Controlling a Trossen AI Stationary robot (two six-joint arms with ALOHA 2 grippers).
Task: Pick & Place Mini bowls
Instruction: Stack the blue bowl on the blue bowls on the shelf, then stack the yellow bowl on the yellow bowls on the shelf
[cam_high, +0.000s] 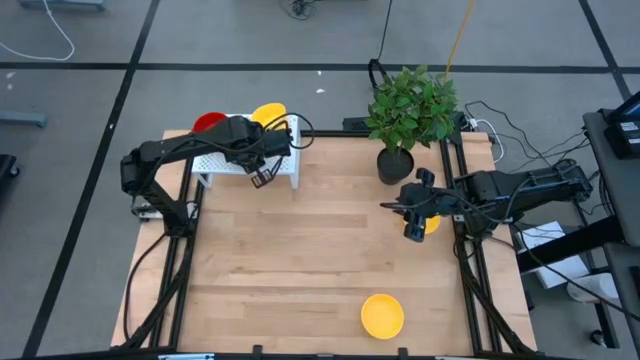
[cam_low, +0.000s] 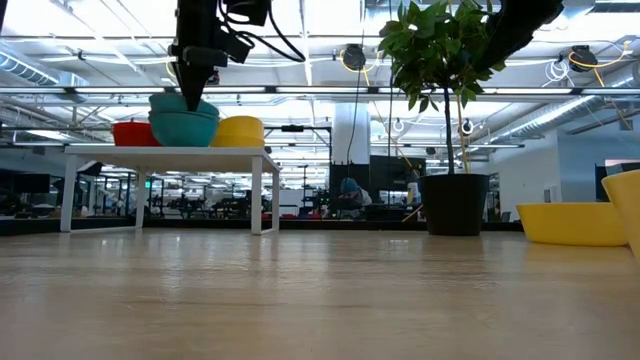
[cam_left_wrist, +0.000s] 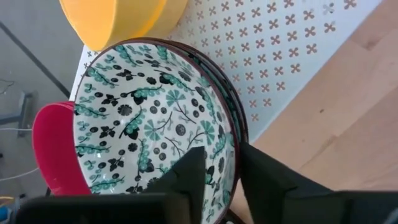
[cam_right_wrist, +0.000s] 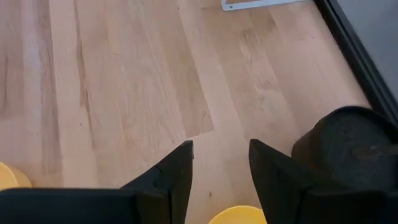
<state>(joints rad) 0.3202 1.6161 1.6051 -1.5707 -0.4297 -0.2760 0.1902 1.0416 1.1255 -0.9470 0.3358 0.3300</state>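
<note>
**Plant, rack and cables around the table**

A wooden table (cam_high: 300, 250) with pale planks fills the middle of the high view. At its far edge stands a white perforated rack (cam_high: 285, 165) on legs, its top patterned with small cross-shaped holes. Well apart from it, also near the far edge, a leafy green plant (cam_high: 412, 105) grows upright from a black pot (cam_high: 394, 165). Cables (cam_high: 520, 140) trail over the grey floor (cam_high: 230, 40) beside the table. In the low view, a person (cam_low: 349, 196) shows far off in the room behind.
</note>
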